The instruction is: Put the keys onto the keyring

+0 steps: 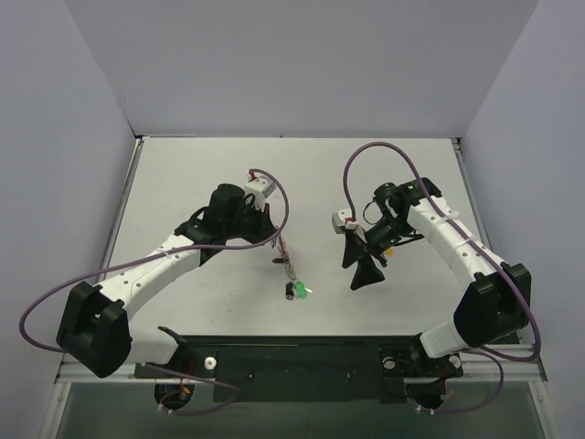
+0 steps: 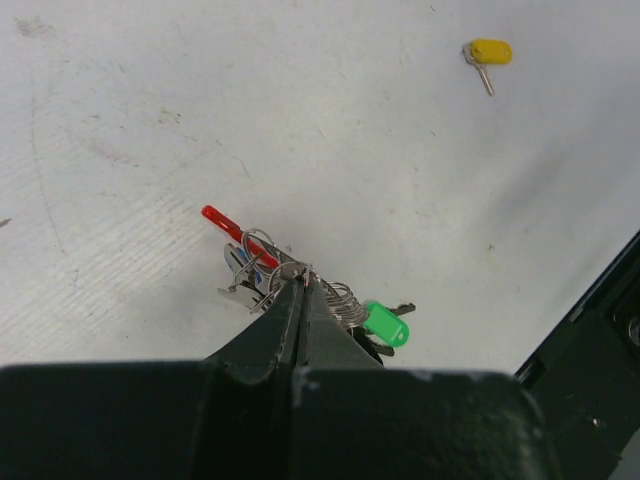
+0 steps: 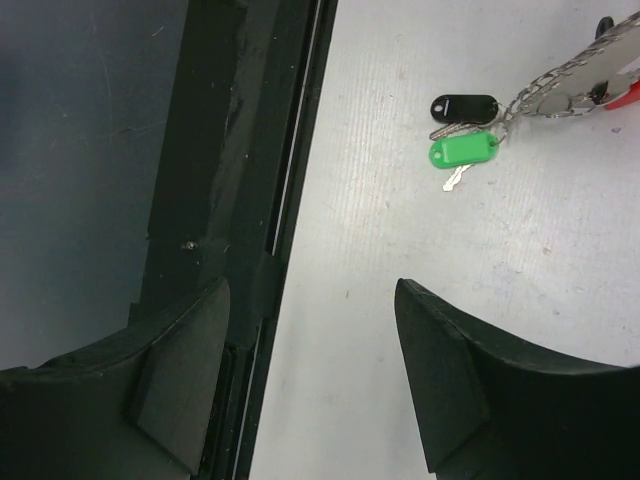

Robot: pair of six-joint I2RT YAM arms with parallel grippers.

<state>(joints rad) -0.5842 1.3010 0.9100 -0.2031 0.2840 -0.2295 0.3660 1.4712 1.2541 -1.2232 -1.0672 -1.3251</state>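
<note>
1. Two white-and-black robot arms reach from the near edge over the pale grey worktop (image 1: 183, 183).
2. Right gripper (image 3: 310, 290): its black jaws stand wide apart with nothing between them. It hovers over the worktop, right of centre.
3. Left gripper (image 2: 297, 288): its black jaws are clenched on the thin silvery metal keyring (image 2: 285, 268), near the worktop's middle. The short chain trails toward the near edge.
4. Small red-headed key (image 2: 225, 222), green-headed key (image 3: 462, 150) and black-headed key (image 3: 465, 105) appear already attached to the ring or its chain.
5. Small yellow-headed key (image 2: 487, 50) lies loose on the worktop, well apart from the ring.
6. Judgement: threading is the step in hand, with the yellow key left. Next, the right gripper must pinch that tiny key and bring its hole to the ring.
</note>
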